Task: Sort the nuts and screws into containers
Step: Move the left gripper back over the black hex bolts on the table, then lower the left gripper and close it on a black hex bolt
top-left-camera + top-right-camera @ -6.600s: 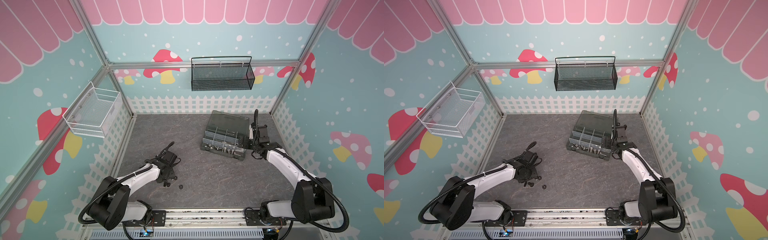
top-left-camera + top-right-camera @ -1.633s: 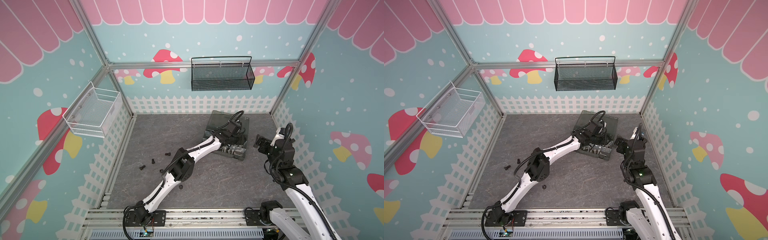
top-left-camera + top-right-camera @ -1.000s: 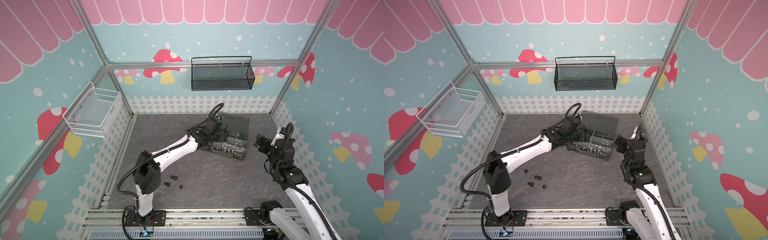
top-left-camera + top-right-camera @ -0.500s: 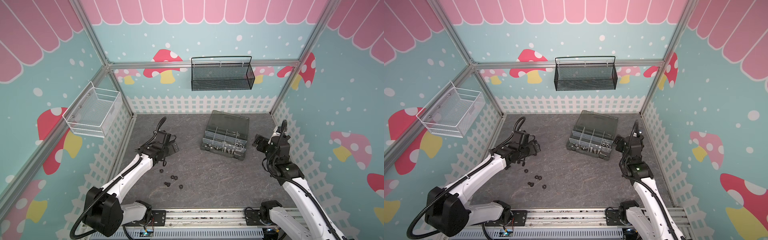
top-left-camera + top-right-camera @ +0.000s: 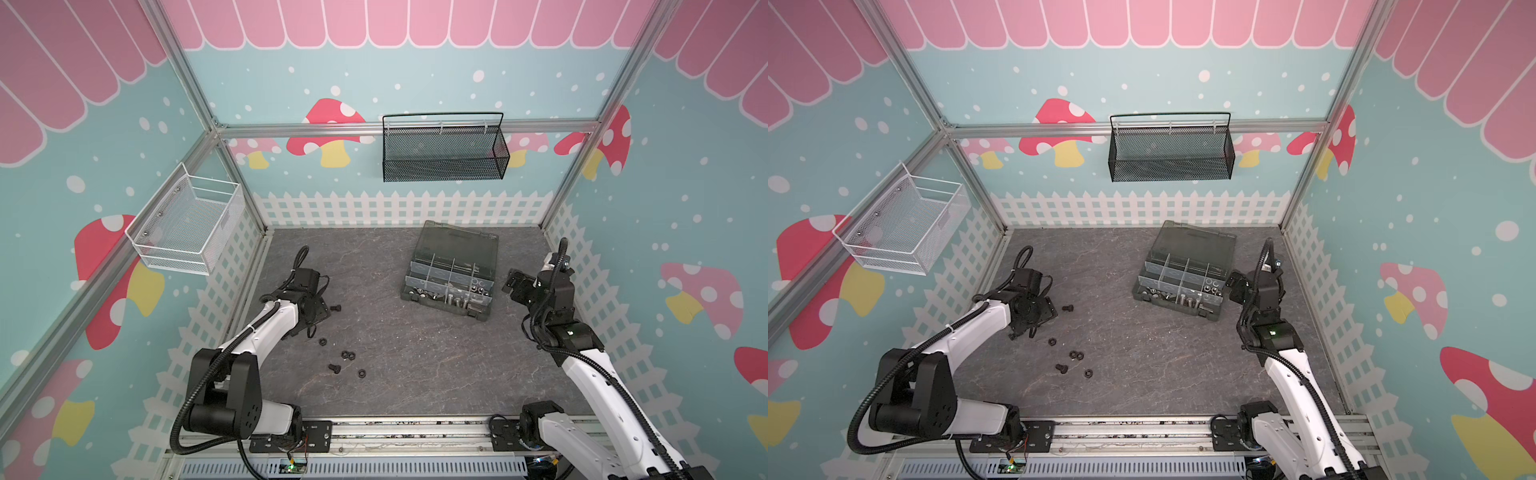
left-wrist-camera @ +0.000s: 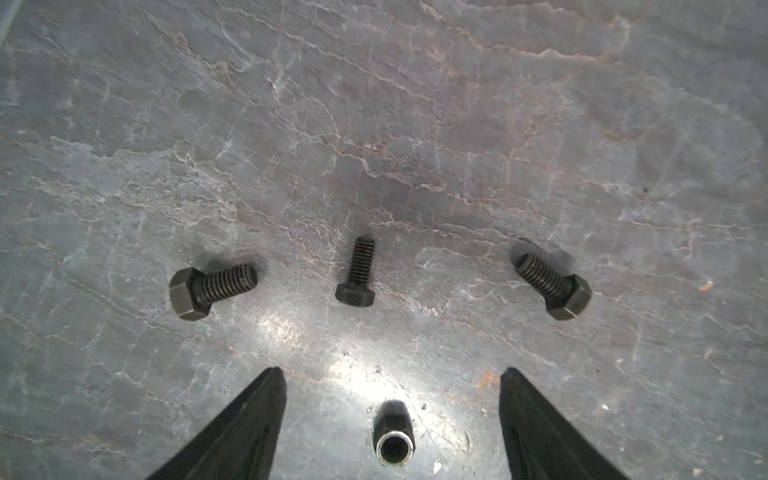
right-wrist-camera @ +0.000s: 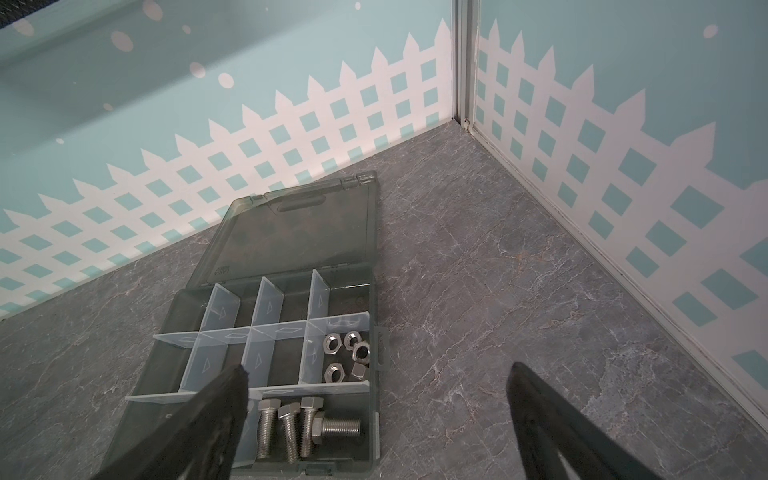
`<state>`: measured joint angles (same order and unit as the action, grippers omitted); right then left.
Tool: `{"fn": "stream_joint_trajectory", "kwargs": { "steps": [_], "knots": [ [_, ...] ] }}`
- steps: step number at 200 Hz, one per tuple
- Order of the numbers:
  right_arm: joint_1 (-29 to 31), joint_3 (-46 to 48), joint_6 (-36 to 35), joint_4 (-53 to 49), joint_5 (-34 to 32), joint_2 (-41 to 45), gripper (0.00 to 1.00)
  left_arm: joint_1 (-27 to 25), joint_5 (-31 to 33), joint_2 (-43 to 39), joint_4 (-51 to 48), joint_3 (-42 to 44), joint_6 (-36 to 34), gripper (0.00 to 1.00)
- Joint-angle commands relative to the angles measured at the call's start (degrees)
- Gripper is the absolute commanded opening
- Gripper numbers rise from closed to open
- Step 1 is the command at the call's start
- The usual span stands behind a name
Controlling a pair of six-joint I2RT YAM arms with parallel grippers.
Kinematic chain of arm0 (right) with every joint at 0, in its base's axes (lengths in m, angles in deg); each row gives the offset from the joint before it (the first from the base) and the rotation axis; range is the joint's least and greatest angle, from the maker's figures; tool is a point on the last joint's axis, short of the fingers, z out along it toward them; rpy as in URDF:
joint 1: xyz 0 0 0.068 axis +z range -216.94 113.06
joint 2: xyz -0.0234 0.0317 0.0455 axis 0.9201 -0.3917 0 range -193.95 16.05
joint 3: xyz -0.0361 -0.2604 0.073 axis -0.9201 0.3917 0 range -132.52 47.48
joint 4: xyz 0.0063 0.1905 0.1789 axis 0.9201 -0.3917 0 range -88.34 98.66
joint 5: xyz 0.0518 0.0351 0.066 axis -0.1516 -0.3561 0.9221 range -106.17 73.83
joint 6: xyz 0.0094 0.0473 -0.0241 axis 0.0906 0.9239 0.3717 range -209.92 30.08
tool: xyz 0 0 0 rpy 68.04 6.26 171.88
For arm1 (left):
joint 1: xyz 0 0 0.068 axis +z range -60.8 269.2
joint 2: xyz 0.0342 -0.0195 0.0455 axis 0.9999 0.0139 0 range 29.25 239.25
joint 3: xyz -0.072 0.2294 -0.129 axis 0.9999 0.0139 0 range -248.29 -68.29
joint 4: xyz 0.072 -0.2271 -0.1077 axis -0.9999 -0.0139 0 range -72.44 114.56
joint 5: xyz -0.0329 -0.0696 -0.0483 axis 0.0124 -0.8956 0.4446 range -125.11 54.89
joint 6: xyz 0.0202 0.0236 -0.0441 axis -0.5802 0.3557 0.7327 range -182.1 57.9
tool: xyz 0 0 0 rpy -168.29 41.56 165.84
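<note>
The left hand hangs low over the tabletop, jaws spread and gripping nothing; a black nut sits in the gap between the jaws, bore facing back along the hand; three black screws lie just beyond the tips, the middle one's shank pointing straight away. The right hand, wide open and empty, hovers beside the containers, well apart from these loose pieces; the left is far nearer, so the next grasp is likely its own.
</note>
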<state>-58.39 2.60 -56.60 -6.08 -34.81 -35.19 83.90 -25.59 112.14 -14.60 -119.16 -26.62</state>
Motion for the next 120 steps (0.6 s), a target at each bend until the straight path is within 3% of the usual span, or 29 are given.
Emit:
{"fn": "stream_joint_trajectory", "kwargs": {
  "steps": [1, 81, 120],
  "knots": [
    [-0.26, -1.18, 0.86, 1.44, -1.02, 0.37, 0.98, 1.50, -2.39, 2.64, 0.44, -2.59, -2.11, 0.76],
    [-0.29, -2.38, -1.45, 2.04, 0.11, -3.85, 0.98, 4.55, -1.97, 10.70, -1.89, -5.11, -4.90, 0.56],
    [-0.29, -2.56, -2.23, 2.70, -0.62, -5.43, 0.98, 5.59, -1.33, 13.41, -1.54, -5.78, -5.73, 0.54]
  ]
}}
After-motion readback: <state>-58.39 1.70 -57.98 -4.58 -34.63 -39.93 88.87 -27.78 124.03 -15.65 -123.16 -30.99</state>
